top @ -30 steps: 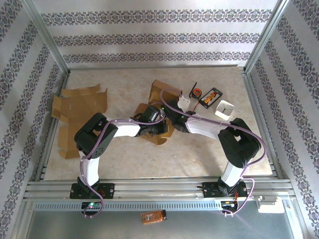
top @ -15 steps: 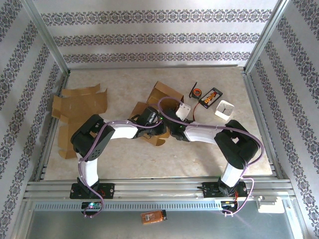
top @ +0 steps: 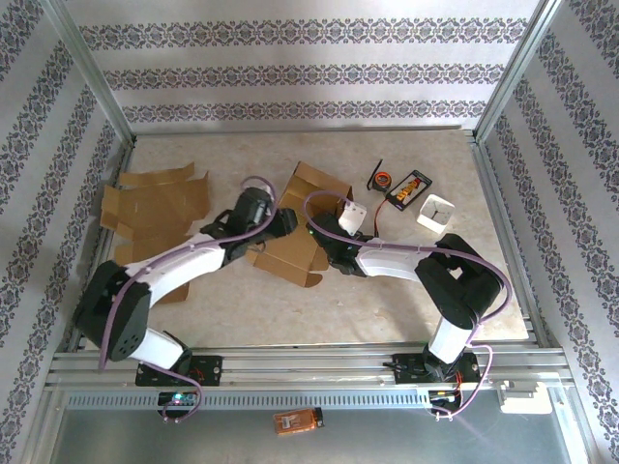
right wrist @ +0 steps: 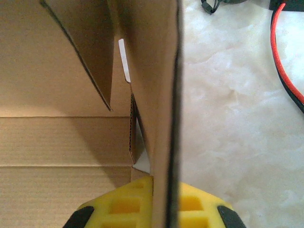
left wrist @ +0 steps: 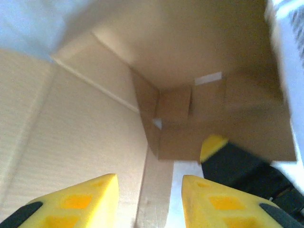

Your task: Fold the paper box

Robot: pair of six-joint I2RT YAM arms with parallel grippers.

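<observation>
The brown paper box [top: 290,253] lies part-folded at the table's middle, one flap raised at its far side [top: 317,182]. My left gripper [top: 280,225] hovers at the box's left far corner. Its yellow fingertips [left wrist: 149,202] stand apart over the inner cardboard [left wrist: 85,142] with nothing between them. My right gripper [top: 327,253] is at the box's right side, shut on an upright cardboard wall [right wrist: 159,95] that runs straight between its yellow pads [right wrist: 126,204]. A yellow tip of the right gripper [left wrist: 212,142] shows under the box edge in the left wrist view.
Flat cardboard sheets [top: 155,208] lie at the left by the frame rail. At the back right are a black tray with orange parts [top: 408,188], a round orange-and-black tape measure and a small white box [top: 435,213]. A red cable [right wrist: 285,61] runs near the held wall.
My left gripper has opened and drawn back up and to the left, off the box, its arm stretching out. The right gripper stays clamped and has barely moved.
</observation>
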